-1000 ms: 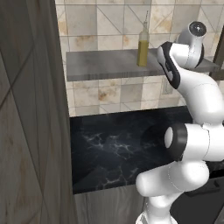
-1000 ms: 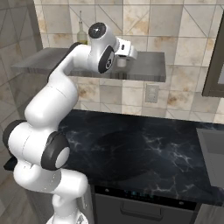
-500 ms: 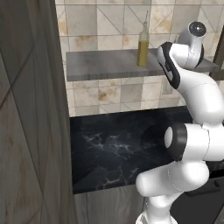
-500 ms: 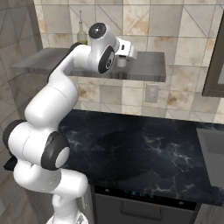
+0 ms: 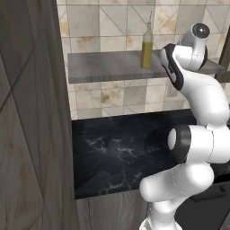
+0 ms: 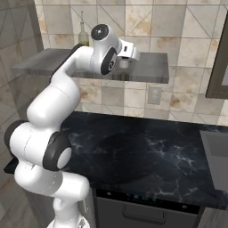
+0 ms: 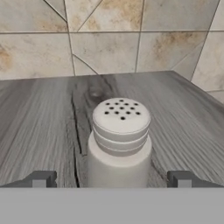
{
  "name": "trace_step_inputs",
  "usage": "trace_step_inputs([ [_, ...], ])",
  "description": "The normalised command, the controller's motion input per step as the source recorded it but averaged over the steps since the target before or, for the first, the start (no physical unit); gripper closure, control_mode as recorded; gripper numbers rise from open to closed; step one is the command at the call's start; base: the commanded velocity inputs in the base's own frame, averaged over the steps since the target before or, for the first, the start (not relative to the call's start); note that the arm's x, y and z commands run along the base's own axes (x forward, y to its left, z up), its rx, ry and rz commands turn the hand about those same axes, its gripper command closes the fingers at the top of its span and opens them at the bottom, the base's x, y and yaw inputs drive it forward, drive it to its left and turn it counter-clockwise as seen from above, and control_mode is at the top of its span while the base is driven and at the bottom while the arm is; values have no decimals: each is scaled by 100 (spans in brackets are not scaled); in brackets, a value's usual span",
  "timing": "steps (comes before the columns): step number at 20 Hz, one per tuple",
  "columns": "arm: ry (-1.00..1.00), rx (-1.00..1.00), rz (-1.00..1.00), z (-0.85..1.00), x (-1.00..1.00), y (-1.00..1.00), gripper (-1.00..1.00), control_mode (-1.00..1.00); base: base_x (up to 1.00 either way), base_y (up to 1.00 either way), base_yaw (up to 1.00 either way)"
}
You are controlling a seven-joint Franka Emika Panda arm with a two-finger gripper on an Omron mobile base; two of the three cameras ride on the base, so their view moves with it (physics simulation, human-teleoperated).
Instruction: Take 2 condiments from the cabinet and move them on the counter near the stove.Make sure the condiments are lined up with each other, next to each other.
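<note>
Two condiments on the grey wood-grain shelf point(image 7: 183, 109), pale shaker point(image 7: 119, 144) upright between wide-spread gripper point(image 7: 112, 178) fingertips point(image 7: 40, 178), untouched, yellow-green oil bottle point(image 5: 147, 43) upright well apart along shelf, black veined counter point(image 6: 147, 156) below, tiled wall point(image 7: 109, 39) behind.

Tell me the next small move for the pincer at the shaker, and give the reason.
Probably close the pincer on the shaker. In the hand view it stands upright on the grey shelf, centred between the two spread fingertips, which flank its body without touching it; nothing is held yet.
</note>
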Motion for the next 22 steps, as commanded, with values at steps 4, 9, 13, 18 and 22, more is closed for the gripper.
trace_step_inputs([
  [4, 0, 0, 0, -1, 10, 0, -100, -100, 0, 0, 0],
  [9, 0, 0, 0, -1, 9, 0, -100, -100, 0, 0, 0],
  [13, 0, 0, 0, -1, 7, 0, 100, -100, 0, 0, 0],
  [18, 1, 0, 0, 0, 0, 0, 100, -100, 0, 0, 0],
  [22, -4, 0, 1, 0, -14, -1, 100, -100, 0, 0, 0],
])
